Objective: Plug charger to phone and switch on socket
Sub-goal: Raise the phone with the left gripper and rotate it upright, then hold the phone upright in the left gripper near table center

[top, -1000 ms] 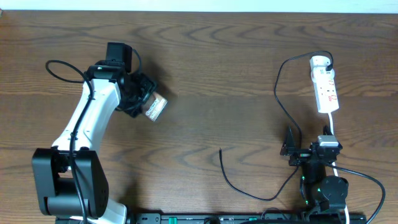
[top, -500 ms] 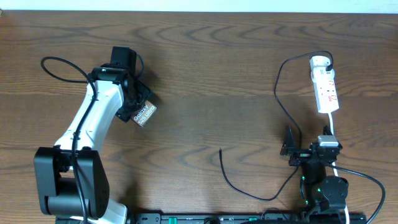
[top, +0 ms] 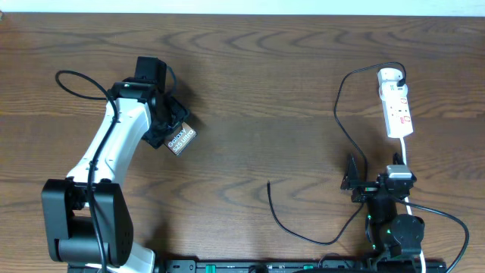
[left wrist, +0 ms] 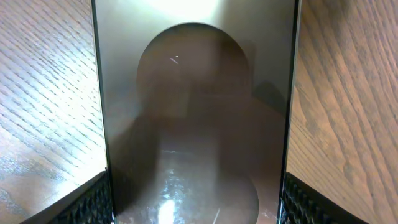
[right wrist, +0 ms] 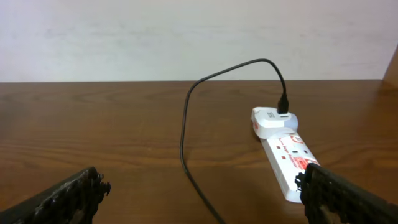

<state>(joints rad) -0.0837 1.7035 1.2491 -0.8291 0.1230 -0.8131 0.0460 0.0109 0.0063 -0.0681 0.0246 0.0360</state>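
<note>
I saw the left end effector (top: 171, 127) clamped across the sides of the phone (top: 180, 139), holding it tilted at the left of the tabletop (top: 250, 91), lettering facing up. The right end effector (right wrist: 202, 183) sat at the near right, spread wide with nothing between its fingers. The socket (top: 397, 106) lay far right; the charger (top: 271, 201) ran from its far end, with the loose tip near the centre, well apart from the phone

Phone (top: 179, 139) left, charger (top: 270, 196) between, socket (top: 397, 110) right.
</note>
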